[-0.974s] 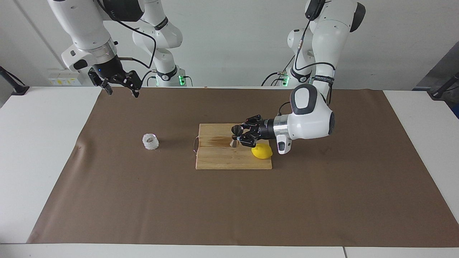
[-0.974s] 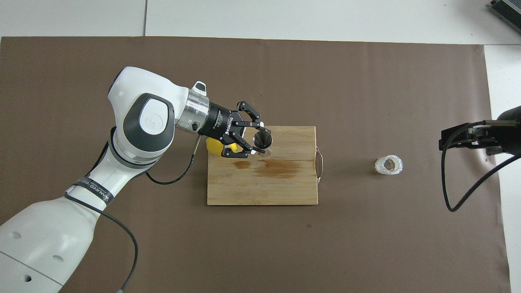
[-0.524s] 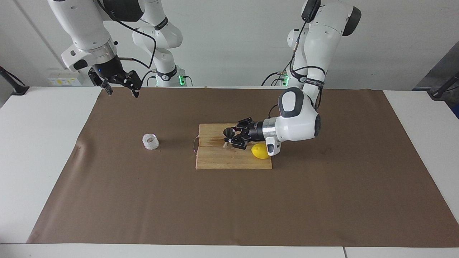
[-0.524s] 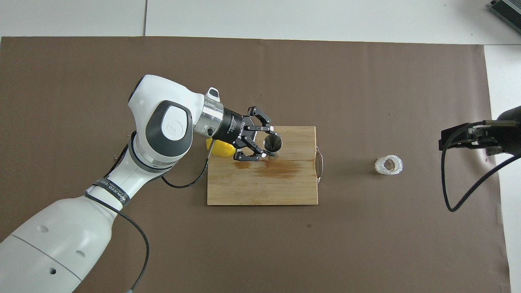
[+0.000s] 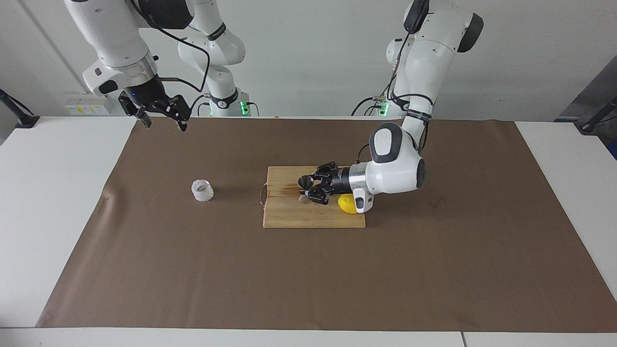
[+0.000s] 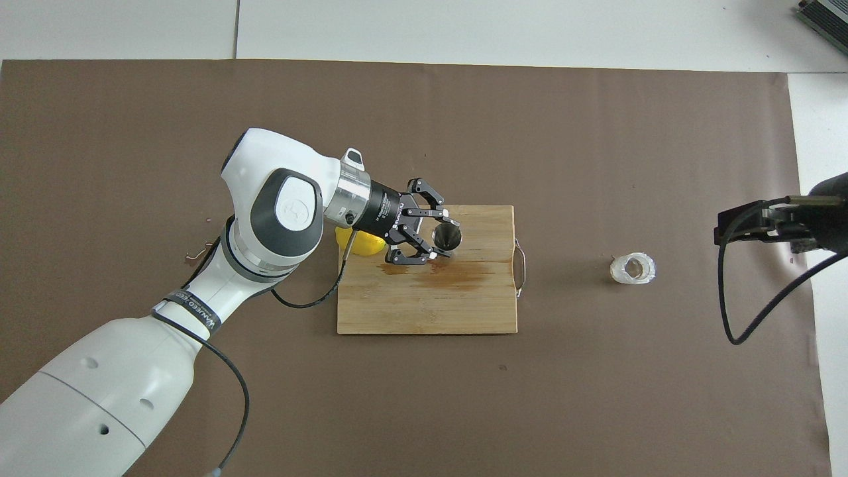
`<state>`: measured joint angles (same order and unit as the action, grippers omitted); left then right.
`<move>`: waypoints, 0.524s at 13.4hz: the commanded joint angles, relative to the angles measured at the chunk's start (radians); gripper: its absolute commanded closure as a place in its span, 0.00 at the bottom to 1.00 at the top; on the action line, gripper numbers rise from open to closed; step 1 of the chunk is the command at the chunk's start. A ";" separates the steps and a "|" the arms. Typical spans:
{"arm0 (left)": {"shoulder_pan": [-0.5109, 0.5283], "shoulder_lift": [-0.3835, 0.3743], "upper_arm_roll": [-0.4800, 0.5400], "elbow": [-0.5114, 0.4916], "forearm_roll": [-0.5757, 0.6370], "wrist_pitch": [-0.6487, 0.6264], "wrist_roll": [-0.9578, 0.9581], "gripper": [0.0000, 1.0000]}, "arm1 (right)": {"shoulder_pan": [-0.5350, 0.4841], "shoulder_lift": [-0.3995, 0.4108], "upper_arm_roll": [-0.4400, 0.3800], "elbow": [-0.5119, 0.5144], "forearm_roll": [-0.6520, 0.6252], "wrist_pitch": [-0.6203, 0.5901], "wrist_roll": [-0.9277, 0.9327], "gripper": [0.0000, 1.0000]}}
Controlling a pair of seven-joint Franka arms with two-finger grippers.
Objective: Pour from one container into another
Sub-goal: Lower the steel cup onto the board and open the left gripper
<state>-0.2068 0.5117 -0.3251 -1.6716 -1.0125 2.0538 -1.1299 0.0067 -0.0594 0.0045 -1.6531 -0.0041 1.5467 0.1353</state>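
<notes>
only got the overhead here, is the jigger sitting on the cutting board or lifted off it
Observer: The facing view shows the jigger upright, its foot low at the cutting board. I cannot tell whether it touches. The left gripper is shut on its waist from the side.
Operator: and the right gripper, i just see a black bit at the edge
Observer: The right gripper hangs open, well up in the air over the brown mat's edge at the right arm's end of the table. It is clear of the whitish cup. That arm waits.
</notes>
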 commanded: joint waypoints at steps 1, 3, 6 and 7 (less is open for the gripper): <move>-0.019 0.004 0.011 -0.002 -0.018 0.019 0.021 0.73 | -0.008 -0.026 0.003 -0.031 0.027 0.007 -0.013 0.00; -0.020 0.011 0.011 -0.002 -0.017 0.020 0.022 0.72 | -0.008 -0.026 0.003 -0.031 0.027 0.007 -0.013 0.00; -0.020 0.016 0.011 -0.002 -0.015 0.020 0.027 0.61 | -0.008 -0.026 0.003 -0.031 0.027 0.007 -0.013 0.00; -0.020 0.018 0.011 -0.002 -0.015 0.020 0.041 0.54 | -0.008 -0.026 0.003 -0.031 0.027 0.007 -0.013 0.00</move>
<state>-0.2132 0.5274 -0.3250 -1.6716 -1.0125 2.0566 -1.1164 0.0067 -0.0594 0.0045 -1.6533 -0.0041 1.5467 0.1353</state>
